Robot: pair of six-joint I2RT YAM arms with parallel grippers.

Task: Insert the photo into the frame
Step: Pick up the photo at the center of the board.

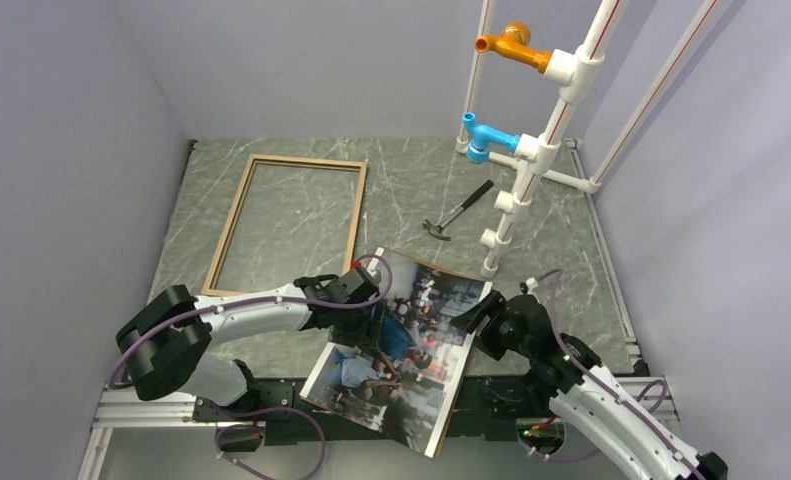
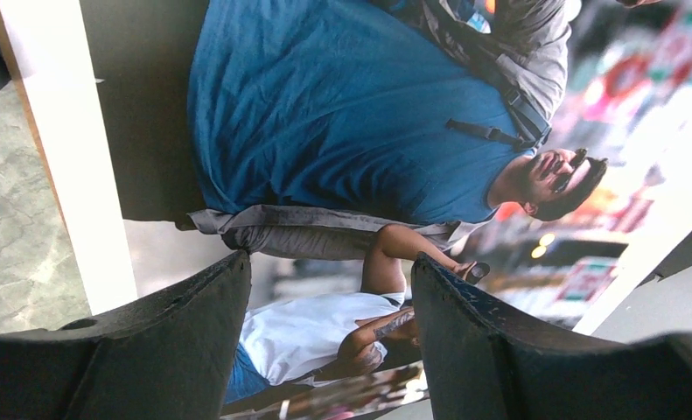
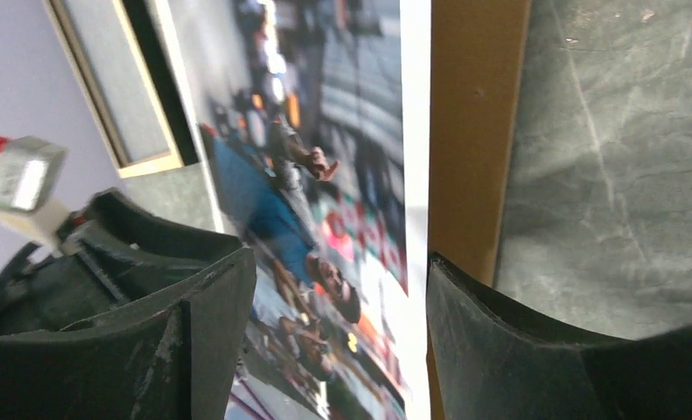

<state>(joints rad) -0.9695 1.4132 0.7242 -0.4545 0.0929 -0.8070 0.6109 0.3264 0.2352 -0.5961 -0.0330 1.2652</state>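
The photo (image 1: 401, 350), a colour street print with a man in a blue shirt, lies face up and skewed at the table's near edge, on a brown backing board (image 1: 449, 405). The frame (image 1: 289, 225), thin light-wood rails, lies flat at the back left, apart from the photo. My left gripper (image 1: 371, 290) hangs over the photo's upper left part. In the left wrist view its jaws (image 2: 327, 262) are wide apart and open, with the print (image 2: 342, 114) behind them. My right gripper (image 1: 483, 320) is open. It straddles the photo's white right border (image 3: 416, 175) and the board (image 3: 473, 131).
A hammer (image 1: 458, 212) lies behind the photo on the grey marble-look table (image 1: 571, 260). A white pipe rack (image 1: 531, 160) with an orange fitting (image 1: 511, 45) and a blue fitting (image 1: 483, 137) stands at the back right. Plain walls close in both sides.
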